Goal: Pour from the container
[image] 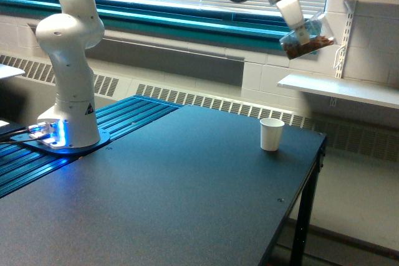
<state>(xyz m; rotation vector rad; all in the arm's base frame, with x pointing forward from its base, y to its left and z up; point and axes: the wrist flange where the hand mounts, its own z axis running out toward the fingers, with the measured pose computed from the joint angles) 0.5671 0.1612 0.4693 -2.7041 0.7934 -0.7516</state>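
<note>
Hanging high at the exterior view's upper right, the gripper (pixel 302 30) is clamped on the container (pixel 308 38), a clear cup tilted sideways with brown bits inside. It sits in the air well above the white paper cup (pixel 271 134), which stands upright on the dark table (pixel 162 197).

The dark table (pixel 187 197) carries a white cup (pixel 271 134) upright near its far right edge and the arm base (pixel 68 135) at left.
</note>
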